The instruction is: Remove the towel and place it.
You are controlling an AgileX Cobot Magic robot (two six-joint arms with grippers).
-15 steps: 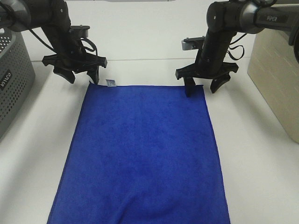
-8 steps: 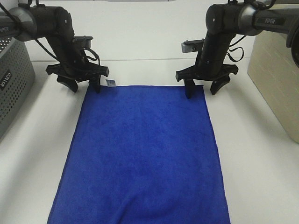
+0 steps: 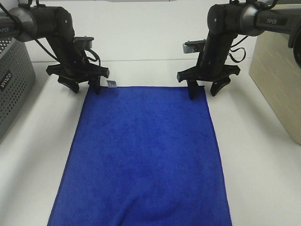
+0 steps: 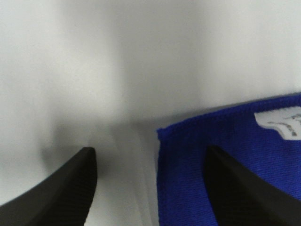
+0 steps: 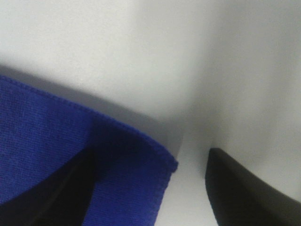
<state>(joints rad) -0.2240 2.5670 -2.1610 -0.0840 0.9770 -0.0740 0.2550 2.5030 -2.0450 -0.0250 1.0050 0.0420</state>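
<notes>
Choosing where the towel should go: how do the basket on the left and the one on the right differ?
The left basket is dark grey; the right basket is beige. The left basket's wall has rows of small holes and pale lettering; the right basket's shows a brick-like weave, no lettering visible. Both stand on the white table beside the blue towel, not touching it.

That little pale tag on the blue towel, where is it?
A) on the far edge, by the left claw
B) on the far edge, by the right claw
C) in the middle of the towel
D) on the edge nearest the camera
A: the tag sits on the far short edge of the towel, at the corner next to the left claw.
</notes>
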